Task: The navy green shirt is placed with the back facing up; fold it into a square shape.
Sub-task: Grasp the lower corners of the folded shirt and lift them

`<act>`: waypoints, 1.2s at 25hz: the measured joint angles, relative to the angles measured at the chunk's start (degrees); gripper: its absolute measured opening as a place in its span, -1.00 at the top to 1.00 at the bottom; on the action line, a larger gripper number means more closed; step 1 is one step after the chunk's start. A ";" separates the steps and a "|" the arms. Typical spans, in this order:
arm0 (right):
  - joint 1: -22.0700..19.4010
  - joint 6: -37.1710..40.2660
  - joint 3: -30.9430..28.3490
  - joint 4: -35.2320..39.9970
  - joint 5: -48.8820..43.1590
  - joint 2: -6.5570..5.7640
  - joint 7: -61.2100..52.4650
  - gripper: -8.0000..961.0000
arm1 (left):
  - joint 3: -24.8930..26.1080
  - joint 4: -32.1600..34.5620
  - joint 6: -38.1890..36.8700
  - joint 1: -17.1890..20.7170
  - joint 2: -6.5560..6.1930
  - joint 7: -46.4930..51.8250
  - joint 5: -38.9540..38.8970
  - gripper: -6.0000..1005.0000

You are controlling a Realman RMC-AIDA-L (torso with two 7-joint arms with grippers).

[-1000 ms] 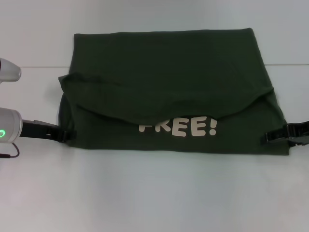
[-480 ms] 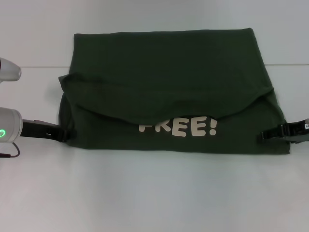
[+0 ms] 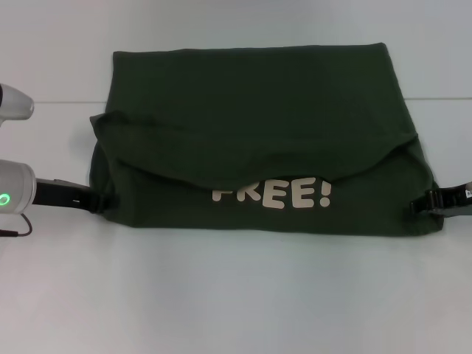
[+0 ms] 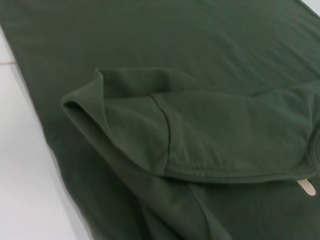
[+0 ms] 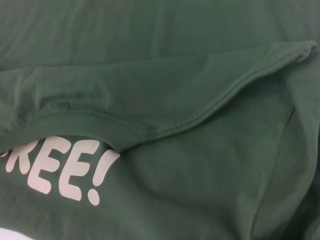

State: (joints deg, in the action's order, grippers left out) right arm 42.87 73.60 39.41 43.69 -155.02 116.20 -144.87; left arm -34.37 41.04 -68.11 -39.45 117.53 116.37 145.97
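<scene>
right gripper [image 3: 426, 207]: closed partway at the navy green shirt [image 3: 251, 125] edge
left gripper [image 3: 97, 203]: stayed put

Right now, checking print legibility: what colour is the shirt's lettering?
Pale cream lettering on the dark green shirt; right wrist view shows it best.

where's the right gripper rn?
In the head view, the right gripper is low at the right edge of the navy green shirt, level with the cream "FREE!" lettering, opposite the left gripper.

plain white table [image 3: 236, 295] under even light, thin seam across it.
</scene>
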 joint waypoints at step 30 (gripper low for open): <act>-0.74 23.04 0.69 1.21 -0.11 -4.70 5.80 0.89 | 1.05 4.77 -23.82 -1.78 -2.52 11.60 11.83 0.97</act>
State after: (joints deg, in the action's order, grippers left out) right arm 42.12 96.64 40.09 44.90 -155.13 111.50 -139.07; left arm -33.32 45.81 -91.94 -41.23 115.01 127.97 157.80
